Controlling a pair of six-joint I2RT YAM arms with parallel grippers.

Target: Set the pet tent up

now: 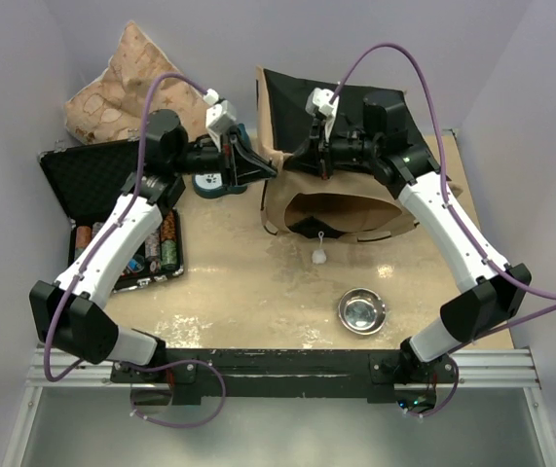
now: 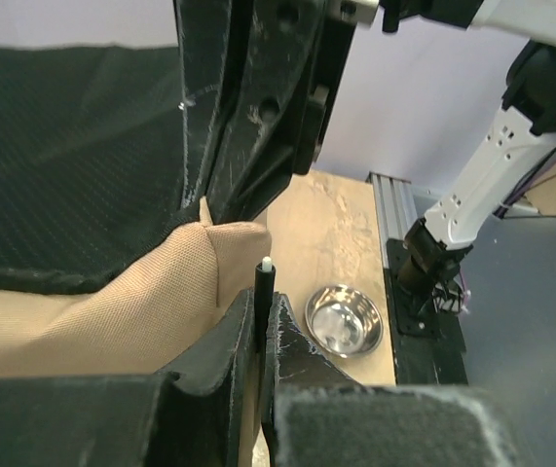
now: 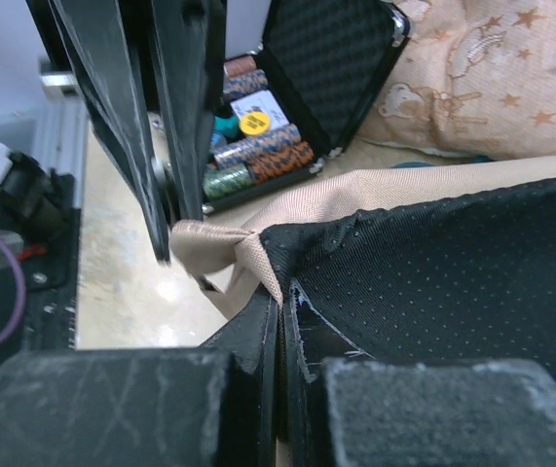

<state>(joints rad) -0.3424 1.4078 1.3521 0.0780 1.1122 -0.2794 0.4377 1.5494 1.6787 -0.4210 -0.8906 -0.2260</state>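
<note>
The pet tent [image 1: 341, 209] lies collapsed at the back right of the table, tan with a rounded entrance hole and black lining [image 1: 297, 107] flipped up behind. Its white pom-pom [image 1: 318, 257] hangs in front of the hole. My left gripper [image 1: 270, 173] is at the tent's left corner, shut on a thin dark pole [image 2: 266, 282] with a white tip, beside the tan fabric [image 2: 112, 311]. My right gripper [image 1: 292, 161] meets it from the right. In the right wrist view the right gripper [image 3: 282, 306] is shut on the tent's corner, where tan fabric [image 3: 258, 258] meets black lining [image 3: 453, 282].
A steel bowl [image 1: 361, 310] sits near the front right. An open black case [image 1: 92, 180] with poker chips [image 1: 156, 248] lies at the left. A star-patterned pillow [image 1: 112, 92] rests at the back left. A teal object [image 1: 209, 185] sits under the left wrist.
</note>
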